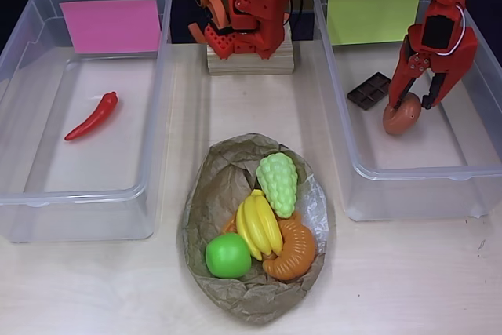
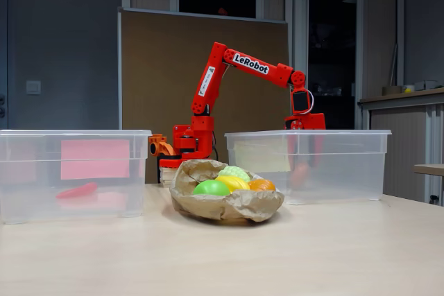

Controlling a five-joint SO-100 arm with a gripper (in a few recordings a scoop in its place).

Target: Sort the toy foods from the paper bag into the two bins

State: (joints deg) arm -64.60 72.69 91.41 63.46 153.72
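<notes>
Item: red two-finger gripper [image 1: 414,106], lowered inside the clear plastic bin with the yellow-green label [image 1: 478,115]. Your fingers straddle the round brown toy donut [image 1: 401,118]; whether they grip it or have let go, you cannot tell. The donut is tilted at the fingers, down near the bin floor, just beside the flat brown chocolate bar [image 1: 369,89]. Remaining in the crumpled brown paper bag [image 1: 227,182] on the bench: grapes, bananas, apple, croissant. Red chili [image 1: 92,115] lies in the pink-label bin [image 1: 157,115].
</notes>
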